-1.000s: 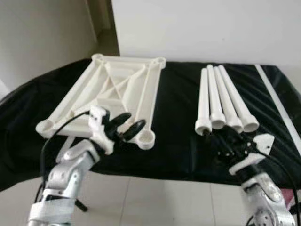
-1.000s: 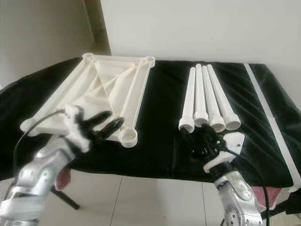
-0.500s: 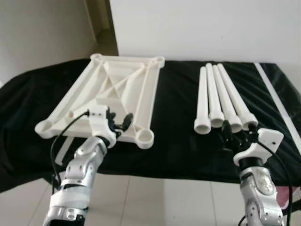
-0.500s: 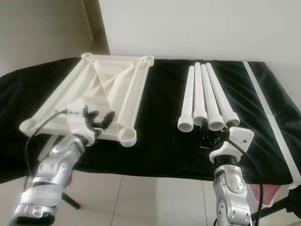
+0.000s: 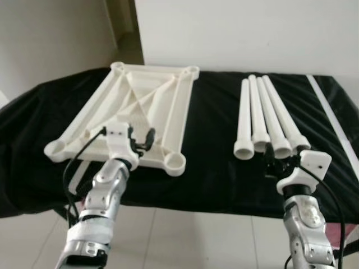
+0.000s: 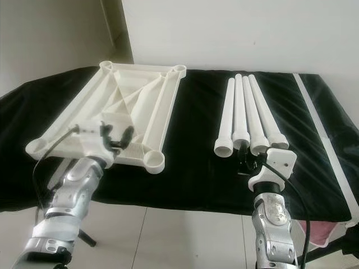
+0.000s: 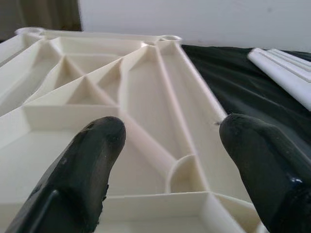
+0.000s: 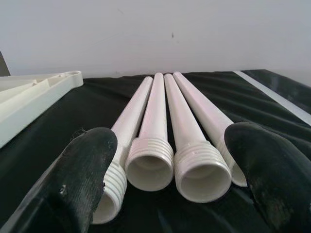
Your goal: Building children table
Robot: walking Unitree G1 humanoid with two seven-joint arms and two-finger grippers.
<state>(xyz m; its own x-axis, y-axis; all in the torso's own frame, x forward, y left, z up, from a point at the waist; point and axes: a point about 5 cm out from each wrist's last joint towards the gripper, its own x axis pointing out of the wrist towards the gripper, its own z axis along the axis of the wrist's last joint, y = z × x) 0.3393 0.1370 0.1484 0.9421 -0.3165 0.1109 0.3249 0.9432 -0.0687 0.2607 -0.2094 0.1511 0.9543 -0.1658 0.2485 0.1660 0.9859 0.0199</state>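
Note:
A white children's tabletop lies underside up on the left of the black-covered table, its ribs and corner sockets showing. Several white legs lie side by side on the right, threaded ends towards me. My left gripper is open over the tabletop's near edge, and the left wrist view shows its fingers spread above the ribbed tabletop. My right gripper is open just short of the threaded ends. In the right wrist view its fingers flank the legs.
A black cloth covers the table, with a white stripe along its right side. A white wall stands behind, a doorway opens at the back left, and there is tiled floor below the near edge.
Both arms have reached forward. The left gripper moved a little, staying over the tabletop's near rim. The right gripper closed in on the legs' threaded ends.

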